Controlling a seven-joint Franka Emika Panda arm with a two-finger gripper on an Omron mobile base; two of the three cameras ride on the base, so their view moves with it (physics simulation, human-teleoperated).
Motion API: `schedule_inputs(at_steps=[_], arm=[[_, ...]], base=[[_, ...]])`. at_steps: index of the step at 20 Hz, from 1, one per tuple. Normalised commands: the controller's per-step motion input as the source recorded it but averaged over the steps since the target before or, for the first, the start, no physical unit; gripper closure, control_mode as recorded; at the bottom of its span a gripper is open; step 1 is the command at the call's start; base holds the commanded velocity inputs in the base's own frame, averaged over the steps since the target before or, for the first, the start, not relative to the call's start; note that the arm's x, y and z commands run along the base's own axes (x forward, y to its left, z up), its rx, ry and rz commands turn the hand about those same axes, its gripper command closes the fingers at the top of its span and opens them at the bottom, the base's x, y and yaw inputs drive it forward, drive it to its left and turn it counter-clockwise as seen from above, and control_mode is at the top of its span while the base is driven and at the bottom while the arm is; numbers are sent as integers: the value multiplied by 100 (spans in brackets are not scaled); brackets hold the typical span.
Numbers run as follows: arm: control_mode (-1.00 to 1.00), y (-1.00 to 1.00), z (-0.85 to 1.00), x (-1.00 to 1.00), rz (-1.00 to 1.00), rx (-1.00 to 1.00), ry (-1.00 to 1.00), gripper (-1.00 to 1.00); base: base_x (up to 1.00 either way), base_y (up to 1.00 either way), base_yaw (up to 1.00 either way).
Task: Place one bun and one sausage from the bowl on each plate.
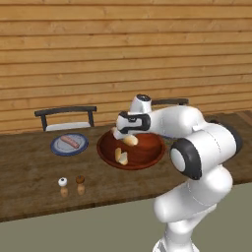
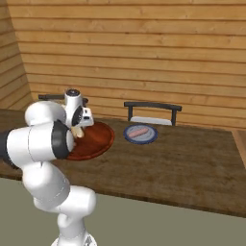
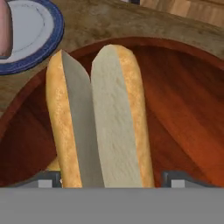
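wood-plank kitchen, brown table | split golden-tan bun in red-brown wooden bowl, blue-rimmed plate at 10 o'clock | gripper jaws wide astride bun, grip unclear | light, squashy; pinch mid-length across sides

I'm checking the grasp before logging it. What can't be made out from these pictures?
- Hand view: whether the gripper touches the bun between its fingertips, because the grey gripper body hides what lies below the tips.
- Hand view: the sausage on the plate is cut off by the left edge.
- Right base view: the bowl's left side is hidden by the arm.
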Motion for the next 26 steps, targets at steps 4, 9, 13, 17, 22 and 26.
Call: schedule_inputs(at_steps=[4, 9, 13, 17, 22, 26], arm=[[-100, 94, 99, -2, -2, 6, -4, 100], [-100, 100, 100, 0, -1, 2, 0, 100], [-100, 100, 36, 16, 0, 0, 5, 100], [-100, 93, -23, 38, 0, -2, 12, 100], [-100, 8, -31, 30, 0, -4, 1, 100], [-100, 10, -66, 81, 0, -10, 3, 100]], base=[[0, 0, 0], [0, 0, 0], [0, 0, 0], [0, 0, 0], [0, 0, 0], [0, 0, 0]])
